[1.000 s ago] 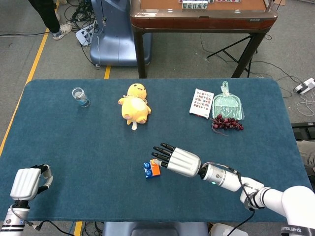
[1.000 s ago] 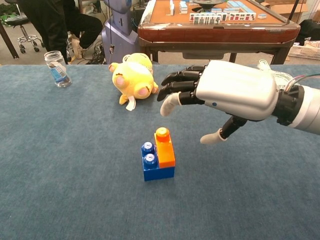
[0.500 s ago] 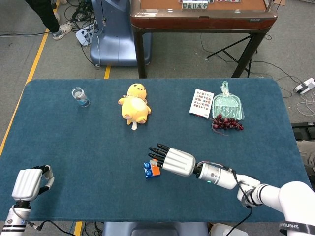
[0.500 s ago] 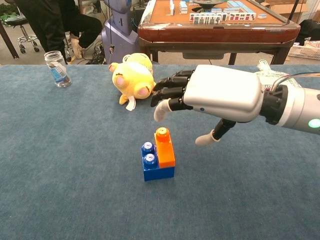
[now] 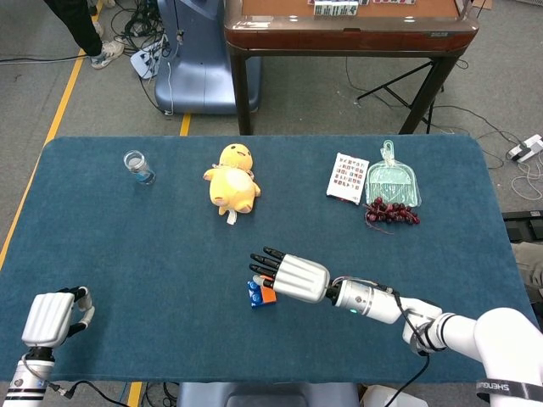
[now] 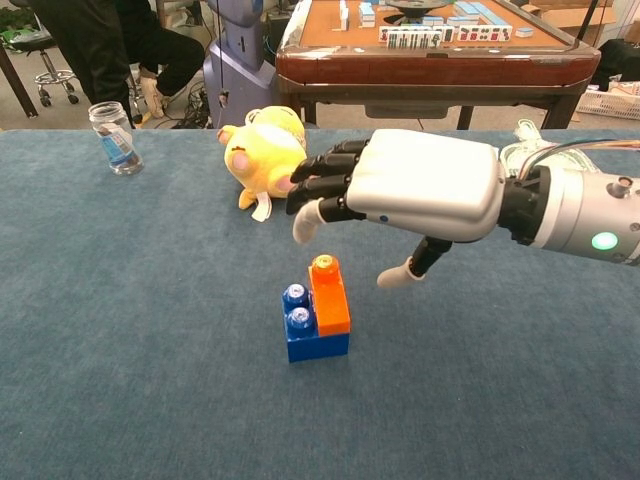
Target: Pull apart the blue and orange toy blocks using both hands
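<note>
The blue block point(image 6: 300, 330) and the orange block point(image 6: 328, 297) stand joined together on the blue table cloth, near the front middle; in the head view the blue block point(image 5: 254, 294) and the orange block point(image 5: 268, 294) peek out under my right hand. My right hand point(image 6: 410, 192) hovers just above and behind them, palm down, fingers spread, holding nothing and not touching the blocks. The same right hand point(image 5: 288, 264) reaches in from the right in the head view. My left hand point(image 5: 51, 315) hovers at the table's front left corner with fingers curled in, far from the blocks.
A yellow plush toy point(image 5: 232, 179) lies behind the blocks. A small glass jar point(image 5: 137, 166) stands at the back left. A card packet point(image 5: 346, 177), a green dustpan point(image 5: 392, 182) and dark grapes point(image 5: 390, 212) sit at the back right. A wooden table point(image 5: 348, 25) stands beyond.
My right hand has slid leftward, its fingertips now past the orange block's top. The blocks and my left hand have not moved.
</note>
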`<state>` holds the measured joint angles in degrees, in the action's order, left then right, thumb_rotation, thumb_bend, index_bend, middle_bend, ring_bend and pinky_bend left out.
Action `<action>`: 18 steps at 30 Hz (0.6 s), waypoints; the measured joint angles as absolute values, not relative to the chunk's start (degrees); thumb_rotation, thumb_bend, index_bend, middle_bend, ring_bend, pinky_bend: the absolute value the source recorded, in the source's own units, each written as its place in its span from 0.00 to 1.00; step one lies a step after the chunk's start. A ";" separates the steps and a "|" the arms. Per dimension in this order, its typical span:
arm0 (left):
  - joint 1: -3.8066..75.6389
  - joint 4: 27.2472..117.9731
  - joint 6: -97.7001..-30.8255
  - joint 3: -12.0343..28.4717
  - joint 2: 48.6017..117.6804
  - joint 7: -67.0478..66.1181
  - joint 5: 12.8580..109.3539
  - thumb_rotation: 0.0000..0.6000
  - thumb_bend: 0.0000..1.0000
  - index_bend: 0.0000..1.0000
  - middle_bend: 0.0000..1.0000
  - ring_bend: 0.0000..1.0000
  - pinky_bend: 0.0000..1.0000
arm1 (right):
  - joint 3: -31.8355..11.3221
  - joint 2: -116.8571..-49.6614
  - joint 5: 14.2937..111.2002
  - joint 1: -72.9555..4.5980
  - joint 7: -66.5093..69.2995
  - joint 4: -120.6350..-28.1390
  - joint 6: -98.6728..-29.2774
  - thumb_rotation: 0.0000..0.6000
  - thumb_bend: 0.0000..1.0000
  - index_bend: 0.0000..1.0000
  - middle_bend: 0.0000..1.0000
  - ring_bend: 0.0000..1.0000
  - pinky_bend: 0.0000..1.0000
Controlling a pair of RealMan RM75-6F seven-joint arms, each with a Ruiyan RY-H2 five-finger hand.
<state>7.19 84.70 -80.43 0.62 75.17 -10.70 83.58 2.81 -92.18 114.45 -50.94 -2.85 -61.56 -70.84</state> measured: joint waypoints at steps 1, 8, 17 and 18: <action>7.18 84.67 -80.42 0.59 75.20 -10.69 83.59 1.00 0.38 0.39 0.59 0.60 0.80 | 2.86 -92.27 114.38 -51.11 -2.85 -61.41 -70.74 1.00 0.02 0.30 0.21 0.11 0.21; 7.18 84.55 -80.31 0.60 75.31 -10.61 83.52 1.00 0.38 0.39 0.59 0.60 0.80 | 2.92 -92.96 113.98 -52.00 -3.28 -61.09 -70.47 1.00 0.02 0.30 0.21 0.11 0.21; 7.08 84.38 -80.25 0.47 75.52 -10.45 83.51 1.00 0.38 0.39 0.59 0.60 0.80 | 3.07 -93.59 113.61 -53.26 -4.26 -61.19 -69.32 1.00 0.02 0.30 0.20 0.10 0.21; 7.05 84.28 -80.23 0.45 75.56 -10.35 83.47 1.00 0.38 0.39 0.59 0.60 0.80 | 3.13 -93.63 113.47 -53.34 -4.43 -61.21 -69.06 1.00 0.02 0.30 0.20 0.10 0.21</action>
<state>7.05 84.28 -80.23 0.45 75.56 -10.35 83.47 3.13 -93.63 113.47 -53.34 -4.43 -61.21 -69.06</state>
